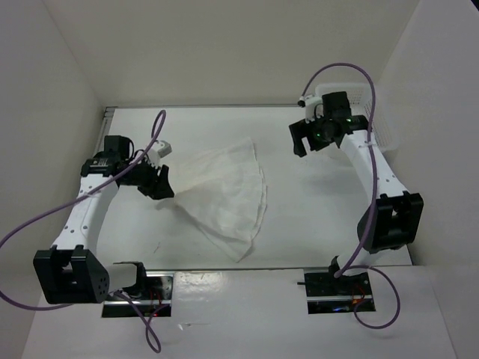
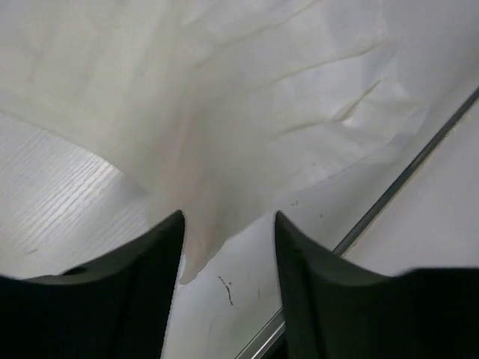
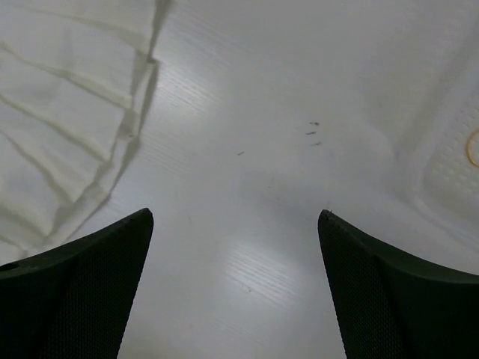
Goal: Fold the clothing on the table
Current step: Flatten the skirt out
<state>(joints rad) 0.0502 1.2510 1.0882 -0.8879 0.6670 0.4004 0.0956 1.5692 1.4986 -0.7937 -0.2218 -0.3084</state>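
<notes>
The clothing (image 1: 224,191) is a white pleated, fan-shaped garment lying on the table (image 1: 314,217), its narrow end raised and pointing left. My left gripper (image 1: 161,183) sits at that narrow end. In the left wrist view the clothing (image 2: 247,112) fills the upper frame, and its tip lies between the parted jaws of the left gripper (image 2: 228,224), beside the left finger and not pinched. My right gripper (image 1: 314,138) hovers open over bare table to the right of the garment. Only the hem edge of the clothing (image 3: 60,112) shows to the left of the right gripper (image 3: 234,217).
A white mesh basket (image 1: 378,127) stands at the back right, close behind my right arm; its rim (image 3: 449,172) shows in the right wrist view. A thin metal rail (image 2: 397,187) runs along the table's left edge. White walls enclose the table.
</notes>
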